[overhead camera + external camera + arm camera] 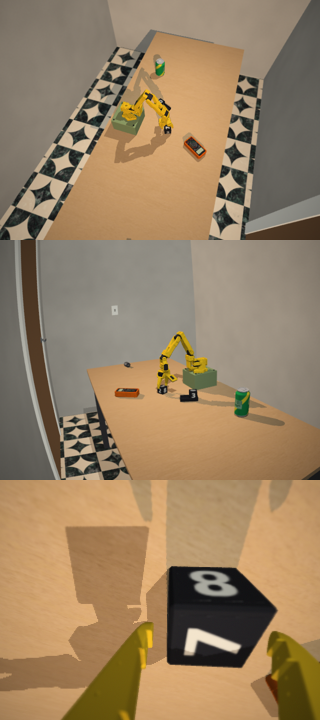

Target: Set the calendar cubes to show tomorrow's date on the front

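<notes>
A black cube [167, 130] [162, 390] [215, 622] rests on the table outside the tray, with 7 on top and 2 and 8 on side faces in the exterior view. My gripper [166, 126] [162, 386] [211, 636] is open, one fingertip to either side of this cube, with a gap beside it in the wrist view. The black tray [166, 106] [184, 398] stands nearer the can. The other black cube [161, 101] [193, 394] sits at one end of the tray, with 3 on the side facing the exterior camera. The tray's month side is hidden.
An orange multimeter [195, 147] [126, 392] [271, 684] lies on the table beyond the loose cube. A green can [160, 67] [241, 402] stands on the tray's far side from that cube. A small dark object [127, 364] lies near the table's far end.
</notes>
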`<state>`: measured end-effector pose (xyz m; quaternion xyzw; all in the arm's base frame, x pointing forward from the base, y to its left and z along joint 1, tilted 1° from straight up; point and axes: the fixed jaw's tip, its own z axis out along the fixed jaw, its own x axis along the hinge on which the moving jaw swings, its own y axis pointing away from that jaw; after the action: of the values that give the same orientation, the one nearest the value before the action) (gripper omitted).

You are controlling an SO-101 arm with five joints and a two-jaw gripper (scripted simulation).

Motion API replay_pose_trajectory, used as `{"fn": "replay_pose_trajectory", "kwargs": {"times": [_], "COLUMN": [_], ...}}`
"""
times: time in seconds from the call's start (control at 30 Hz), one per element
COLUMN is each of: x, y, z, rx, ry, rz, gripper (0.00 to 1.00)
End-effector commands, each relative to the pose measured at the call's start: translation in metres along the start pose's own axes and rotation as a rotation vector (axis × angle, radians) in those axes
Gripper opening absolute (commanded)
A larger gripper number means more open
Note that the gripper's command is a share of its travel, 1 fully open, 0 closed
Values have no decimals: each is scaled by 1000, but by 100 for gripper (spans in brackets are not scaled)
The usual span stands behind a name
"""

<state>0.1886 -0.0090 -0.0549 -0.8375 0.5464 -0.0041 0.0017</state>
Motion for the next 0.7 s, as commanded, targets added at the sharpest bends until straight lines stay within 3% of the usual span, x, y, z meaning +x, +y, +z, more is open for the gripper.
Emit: {"fn": "replay_pose_trajectory", "kwargs": {"times": [0.0, 0.67], "x": [0, 0], "y": [2, 3], "z": [7, 16], "rx": [-3, -3], "ry": [-3, -3], "rz": [0, 0], "gripper": [35, 35]}}
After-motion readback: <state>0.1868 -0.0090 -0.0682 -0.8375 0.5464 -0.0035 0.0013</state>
